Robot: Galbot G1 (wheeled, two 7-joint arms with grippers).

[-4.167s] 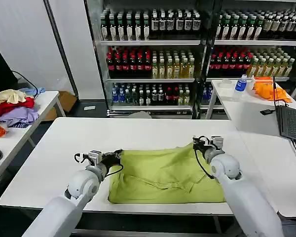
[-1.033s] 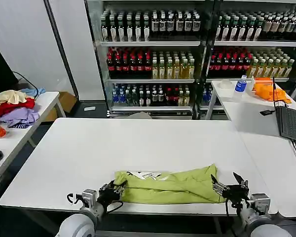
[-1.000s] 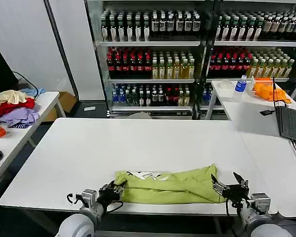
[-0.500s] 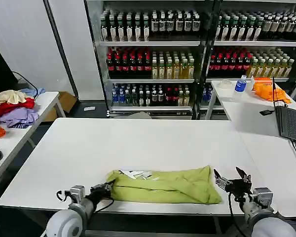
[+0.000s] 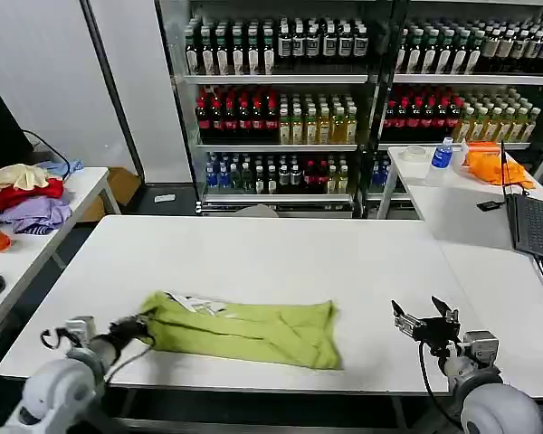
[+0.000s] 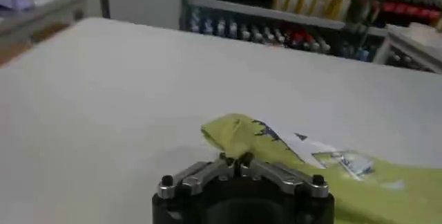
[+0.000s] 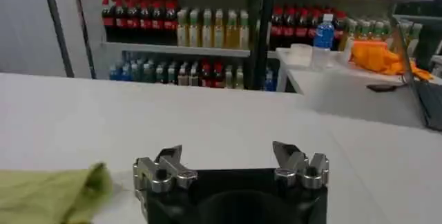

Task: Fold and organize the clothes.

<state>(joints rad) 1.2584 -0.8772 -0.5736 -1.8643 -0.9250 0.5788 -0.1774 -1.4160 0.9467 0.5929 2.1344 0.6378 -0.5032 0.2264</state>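
Observation:
The clothes are one lime T-shirt [image 5: 244, 328], folded into a long band near the front edge of the white table [image 5: 271, 253], its white label showing on top. My left gripper [image 5: 143, 325] is shut on the shirt's left end [image 6: 238, 135]; in the left wrist view the left gripper [image 6: 237, 160] pinches the fabric. Out past the shirt's other end, my right gripper [image 5: 425, 316] stands open and holds nothing, well clear of the cloth. In the right wrist view the right gripper [image 7: 230, 156] has the T-shirt's end [image 7: 52, 191] off to one side.
A side table on the left carries a cream, red and lilac garment pile [image 5: 23, 199]. To the right stand a laptop [image 5: 534, 226], an orange cloth [image 5: 493, 165] and a water bottle [image 5: 442, 152]. Drink coolers [image 5: 344, 99] fill the back.
My left gripper has dragged the shirt leftward along the front edge. My right gripper has stayed open and in place, so the shirt now lies well away from it.

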